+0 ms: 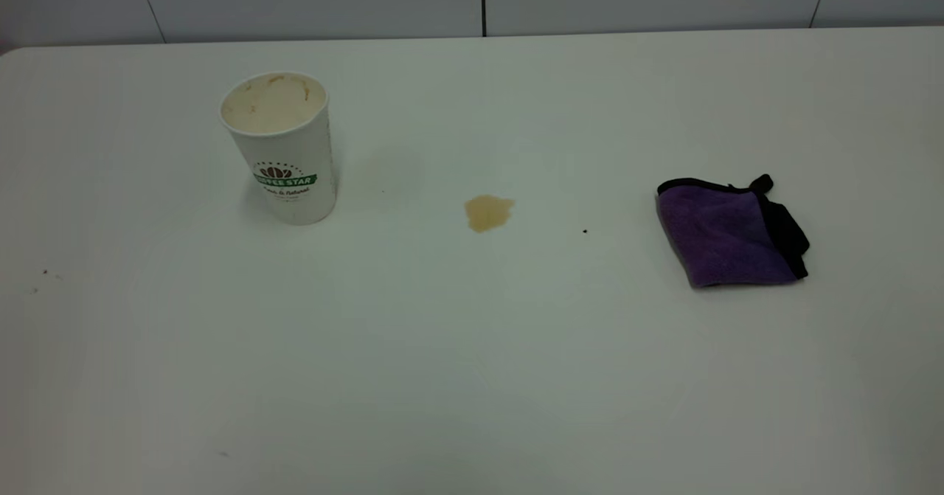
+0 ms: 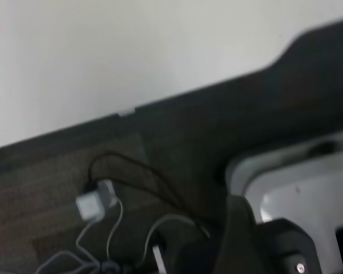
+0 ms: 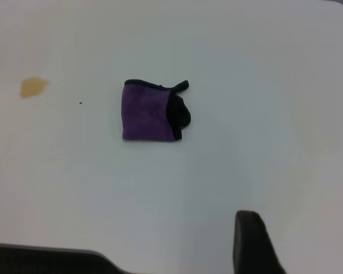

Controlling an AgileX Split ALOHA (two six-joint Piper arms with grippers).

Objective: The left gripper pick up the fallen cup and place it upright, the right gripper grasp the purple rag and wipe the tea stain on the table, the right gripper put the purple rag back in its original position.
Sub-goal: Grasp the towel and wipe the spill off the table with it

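The white cup (image 1: 282, 147) with the green COFFEE STAR band stands upright at the table's back left, its tan-stained inside showing. The light-brown tea stain (image 1: 487, 212) lies on the white table (image 1: 472, 377) near the middle. The purple rag (image 1: 726, 234) lies folded on the right, black edging toward the far right. In the right wrist view the rag (image 3: 153, 112) and the stain (image 3: 33, 87) lie well ahead of my right gripper (image 3: 297, 228), which is open and empty above the table. My left gripper (image 2: 262, 240) is off the table, beyond its edge. Neither gripper shows in the exterior view.
A tiny black speck (image 1: 585, 231) sits between the stain and the rag. The left wrist view shows the table's edge (image 2: 131, 111), dark floor, cables and a white plug (image 2: 91, 204) below it. A grey wall runs behind the table.
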